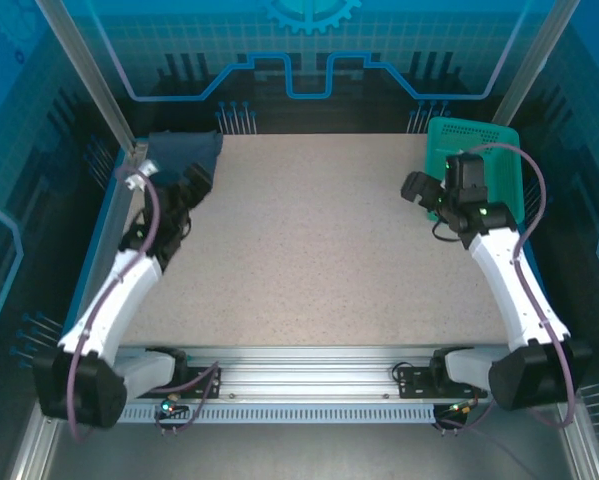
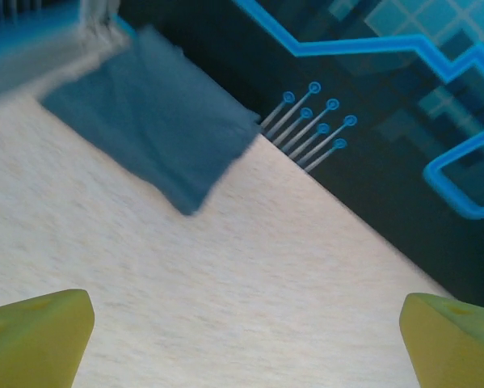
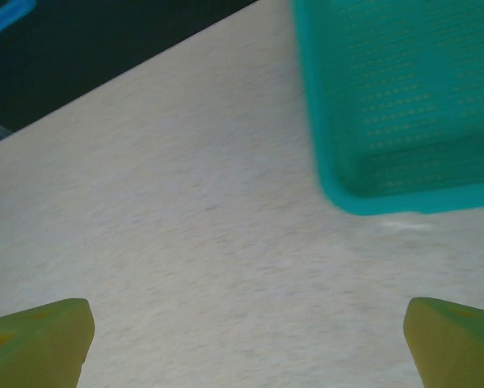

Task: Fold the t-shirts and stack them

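While both grippers stand wide, a folded t-shirt lies in the upper left corner of the table

Seen from above, the dark slate-blue t-shirt (image 1: pixel 184 152) sits as a compact folded bundle at the upper left corner of the pale speckled table (image 1: pixel 309 250), against the frame post there. How many layers it holds cannot be told. The left gripper (image 1: pixel 193 183) hangs just beside the bundle's lower right edge, jaws spread apart with nothing between them. Its wrist camera, slightly blurred, shows the t-shirt (image 2: pixel 157 121) in the upper left of the frame, lying flat with one corner pointing down toward the middle, well ahead of the two yellow-green fingertips (image 2: pixel 39 331) in the bottom corners; bare table (image 2: pixel 225 267) lies between them.

At the upper right of the overhead frame, a teal mesh basket (image 1: pixel 501 165) rests on the table's corner. The right gripper (image 1: pixel 415 188) hovers just left of it, also opened wide and carrying nothing. From its wrist camera, the basket (image 3: pixel 403 105) fills the upper right, its rounded corner near the centre, with open table (image 3: pixel 185 202) between the parted fingertips (image 3: pixel 44 335)
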